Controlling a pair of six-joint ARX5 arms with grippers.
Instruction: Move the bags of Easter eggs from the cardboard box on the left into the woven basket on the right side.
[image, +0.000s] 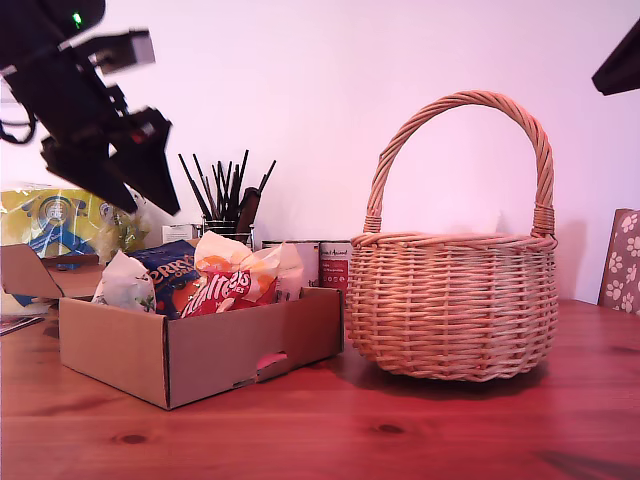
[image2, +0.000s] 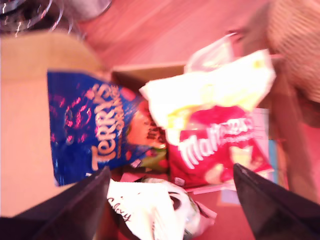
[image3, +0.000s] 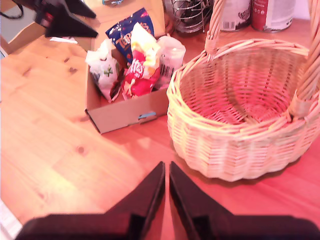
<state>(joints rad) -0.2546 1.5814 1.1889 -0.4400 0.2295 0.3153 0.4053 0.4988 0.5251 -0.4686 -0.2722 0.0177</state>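
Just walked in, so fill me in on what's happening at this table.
My first gripper hangs open above the cardboard box, over the red bag and the blue bag; it holds nothing. All the bags sit in the box. The basket beside it is empty. My second gripper is shut, away from both, over the table.
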